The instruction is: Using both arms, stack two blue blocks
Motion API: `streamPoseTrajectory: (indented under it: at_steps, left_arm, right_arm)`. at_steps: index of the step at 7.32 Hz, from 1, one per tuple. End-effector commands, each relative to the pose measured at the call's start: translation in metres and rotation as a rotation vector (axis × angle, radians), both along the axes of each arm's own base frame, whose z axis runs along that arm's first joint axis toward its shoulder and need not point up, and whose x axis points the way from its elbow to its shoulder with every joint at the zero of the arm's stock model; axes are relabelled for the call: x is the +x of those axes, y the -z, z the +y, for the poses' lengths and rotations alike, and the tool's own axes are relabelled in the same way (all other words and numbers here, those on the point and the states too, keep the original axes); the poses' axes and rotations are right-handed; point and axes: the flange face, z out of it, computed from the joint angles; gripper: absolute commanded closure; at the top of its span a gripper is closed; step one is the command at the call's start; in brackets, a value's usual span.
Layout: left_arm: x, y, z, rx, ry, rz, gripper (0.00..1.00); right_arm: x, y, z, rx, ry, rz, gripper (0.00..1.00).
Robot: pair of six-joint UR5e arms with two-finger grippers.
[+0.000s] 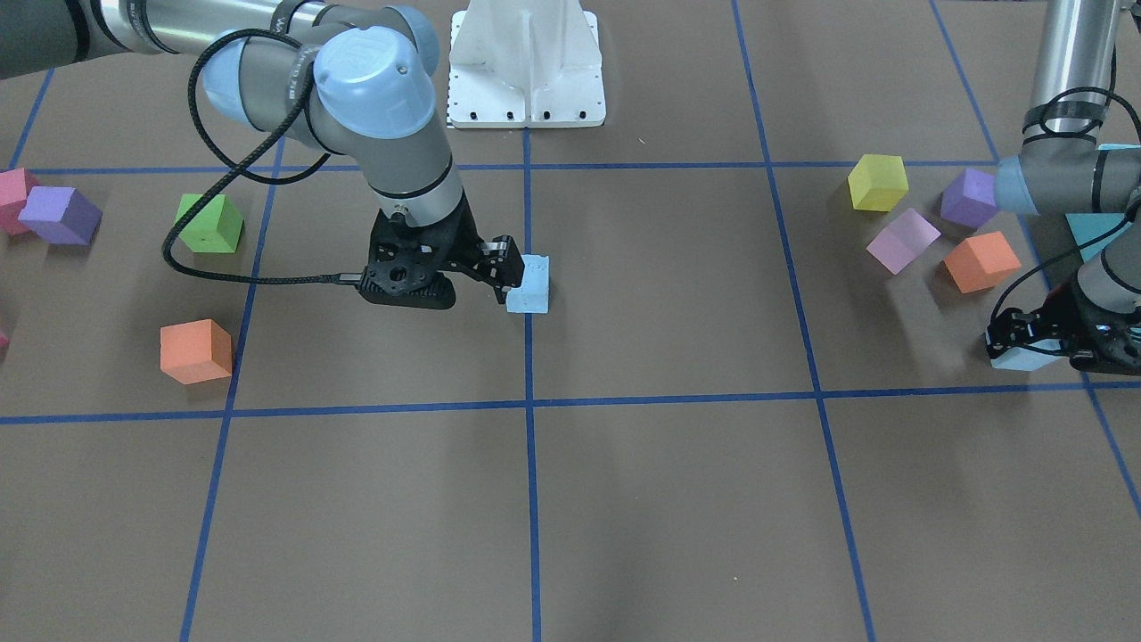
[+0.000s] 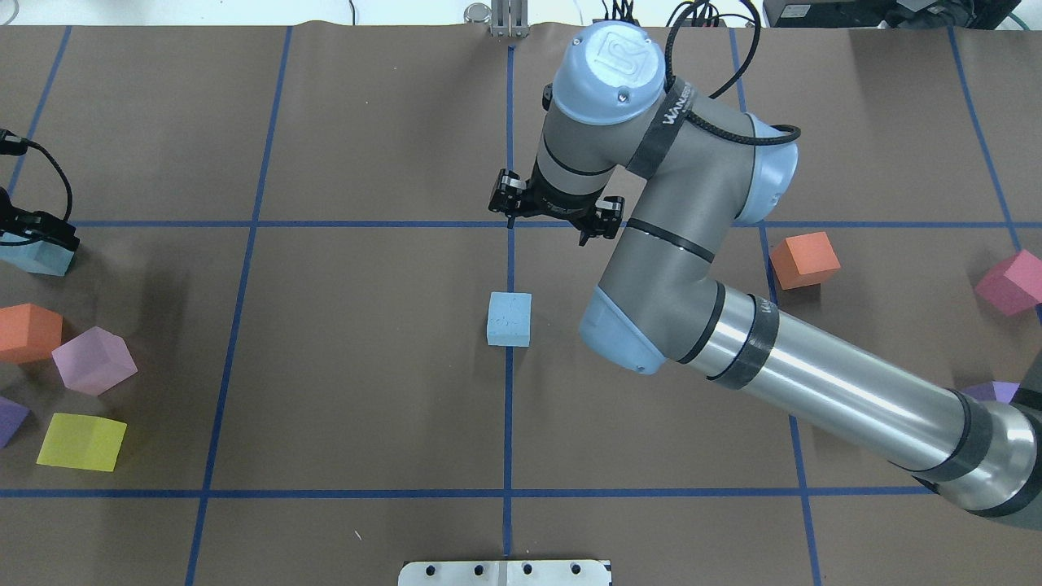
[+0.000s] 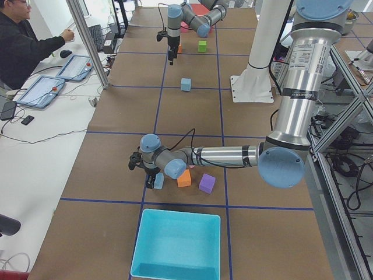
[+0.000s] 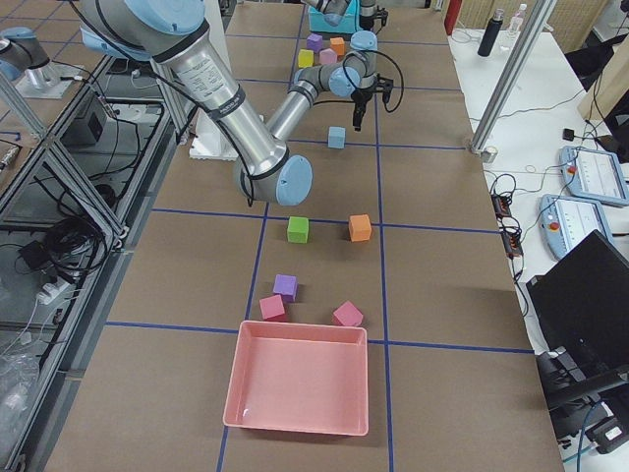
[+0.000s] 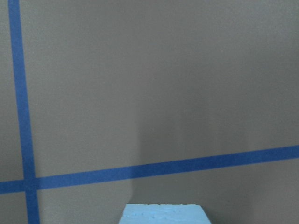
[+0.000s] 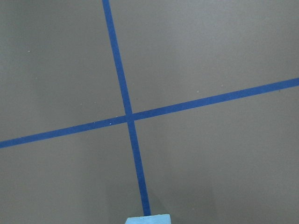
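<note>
here our right hand [image 2: 553, 218] is hovering released near a blue block [image 2: 509, 319] resting mid-worktop [image 2: 366, 391], while our left hand [image 2: 39, 236] is closing around the second blue block [image 2: 31, 260] far off to the side.

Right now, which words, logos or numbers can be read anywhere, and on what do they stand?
"WAN…" (rest blurred): white print on the black strap around the silver-grey right arm.
Embossed logo, letters unreadable: that arm's light blue joint cap.
Nothing else is readable.
</note>
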Motion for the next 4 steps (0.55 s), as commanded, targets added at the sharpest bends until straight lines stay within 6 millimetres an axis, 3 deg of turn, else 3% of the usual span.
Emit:
streamPoseTrajectory:
  at_steps: [1, 2, 4]
  left_arm:
    - [0.003, 0.009, -0.003, 0.0, 0.0, 0.011, 0.58]
    - [0.008, 0.027, -0.005, -0.017, -0.018, 0.052, 0.59]
    - [0.016, 0.111, -0.021, -0.085, -0.031, 0.089, 0.59]
  right_arm:
    - [0.03, -0.03, -0.012, 0.035, 0.029, 0.032, 0.0]
    - [0.046, -0.052, -0.022, 0.053, 0.045, 0.055, 0.0]
    - [0.076, -0.096, -0.038, 0.097, 0.095, 0.096, 0.0]
